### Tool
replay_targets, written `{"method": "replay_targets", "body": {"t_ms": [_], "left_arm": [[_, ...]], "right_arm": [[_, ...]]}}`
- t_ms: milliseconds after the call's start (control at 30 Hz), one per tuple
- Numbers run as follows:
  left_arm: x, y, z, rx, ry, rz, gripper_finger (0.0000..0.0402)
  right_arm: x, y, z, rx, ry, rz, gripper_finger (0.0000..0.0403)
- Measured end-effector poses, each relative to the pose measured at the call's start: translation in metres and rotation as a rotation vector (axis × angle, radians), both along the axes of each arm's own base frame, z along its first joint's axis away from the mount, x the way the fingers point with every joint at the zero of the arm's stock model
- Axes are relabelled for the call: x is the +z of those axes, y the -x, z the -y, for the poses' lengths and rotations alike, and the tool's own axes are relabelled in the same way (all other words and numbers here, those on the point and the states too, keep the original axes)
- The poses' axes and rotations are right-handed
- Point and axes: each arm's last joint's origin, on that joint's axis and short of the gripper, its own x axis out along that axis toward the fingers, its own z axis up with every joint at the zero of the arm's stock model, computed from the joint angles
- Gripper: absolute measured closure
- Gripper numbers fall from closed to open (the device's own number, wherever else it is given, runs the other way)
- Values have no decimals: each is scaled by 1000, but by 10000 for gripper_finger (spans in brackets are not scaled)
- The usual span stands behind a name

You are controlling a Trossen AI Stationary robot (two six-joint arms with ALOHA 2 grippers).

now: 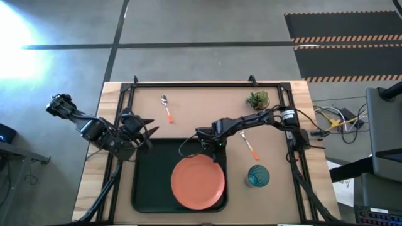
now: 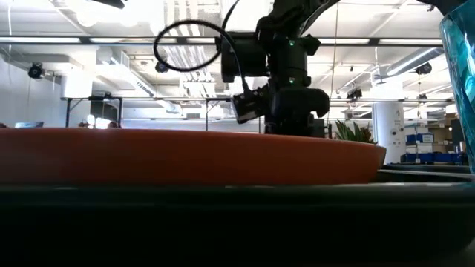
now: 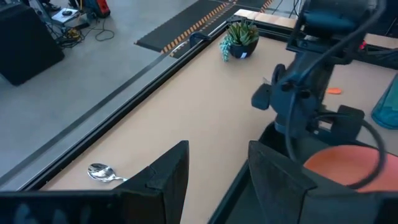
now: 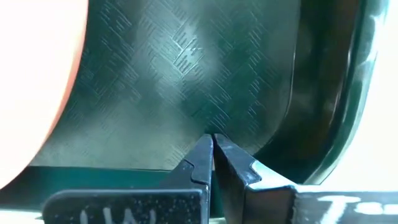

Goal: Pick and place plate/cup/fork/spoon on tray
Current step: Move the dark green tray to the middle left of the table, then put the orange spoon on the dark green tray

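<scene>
The orange-red plate [image 1: 198,182] lies flat on the near right part of the dark green tray [image 1: 151,182]. My right gripper [image 4: 212,142] is shut and points down over the tray's floor [image 4: 186,74], just beyond the plate's far edge [image 4: 31,62]. My left gripper [image 3: 217,168] is open and empty at the tray's far left corner. The teal cup [image 1: 257,176] stands on the table right of the tray. The fork [image 1: 250,147] lies beyond the cup. The spoon [image 1: 166,108] lies at the far left of the table. My right gripper's shut tips stand close over the tray's floor beside the plate. I cannot tell whether they touch the floor or the plate; in the low view the plate's rim [image 2: 185,156] hides the tips.
A small green potted plant [image 1: 257,99] stands at the far right of the table. A black frame [image 1: 188,83] runs along the far edge. Bare tabletop lies between the spoon and the fork, beyond the tray.
</scene>
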Motion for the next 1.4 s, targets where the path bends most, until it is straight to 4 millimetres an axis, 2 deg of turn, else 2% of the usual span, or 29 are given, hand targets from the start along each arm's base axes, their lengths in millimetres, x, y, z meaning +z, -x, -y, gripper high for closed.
{"method": "replay_targets", "body": {"t_ms": [467,633,767,867,1100,1267,1400], "left_arm": [[0,0,0,0,0,0,253],[0,0,0,-1,-3,-5,253],[-1,1,0,-7,-3,-15,253],[-1,1,0,-9,-4,-17,253],[-5,0,-3,-106,-107,-170,253],[-10,2,-16,-64,-106,-275,253],[-11,-1,-25,-10,-91,-287,253]], "right_arm": [[0,4,33,-47,10,-18,394],[1,5,36,-44,17,-17,394],[13,8,36,-44,36,21,394],[46,11,35,-66,39,129,394],[151,30,26,-57,46,521,394],[235,66,19,-73,39,873,394],[283,100,9,-47,36,1091,394]]}}
